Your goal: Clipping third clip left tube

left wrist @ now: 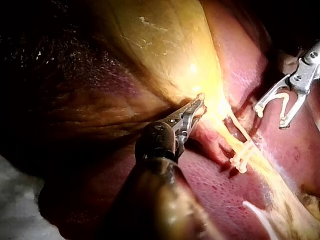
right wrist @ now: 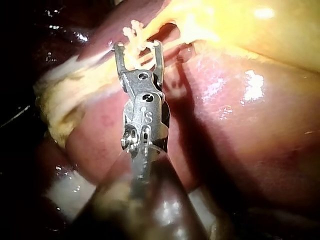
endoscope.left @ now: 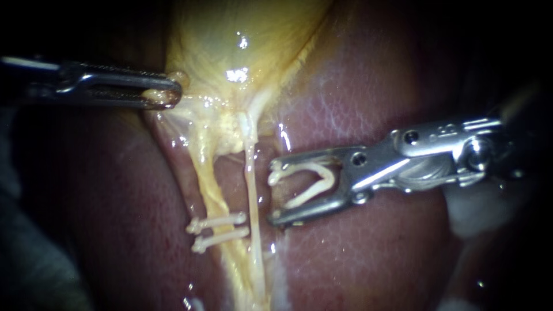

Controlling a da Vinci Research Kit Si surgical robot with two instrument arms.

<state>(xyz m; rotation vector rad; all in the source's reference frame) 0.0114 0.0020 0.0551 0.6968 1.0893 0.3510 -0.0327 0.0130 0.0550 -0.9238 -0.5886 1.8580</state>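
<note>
Liver (endoscope.left: 368,253) fills the field; gallbladder (endoscope.left: 242,34) at 12 o'clock, its edge clamped by the level left instrument (endoscope.left: 167,95) at 10. Right instrument (endoscope.left: 273,193) reaches in from 3, its spread jaws holding a clip (endoscope.left: 319,178) just 3 o'clock of the right tube; the right wrist view puts the two clips (endoscope.left: 222,220) just ahead of those jaws

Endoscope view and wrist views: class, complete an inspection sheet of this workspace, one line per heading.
Surface: liver, glistening, with the gallbladder above it.
Job's things: left tube carries two clips side by side; a loaded clip, open, stands apart from the thinner right tube.
Clutter: nothing seen.
Instruments: left instrument, jaws shut on the gallbladder's edge; right instrument, jaws holding the loaded clip, not yet around any tube.
Cables: nothing seen.
Surroundings: dark; pale material beside the liver, kind unclear.
</note>
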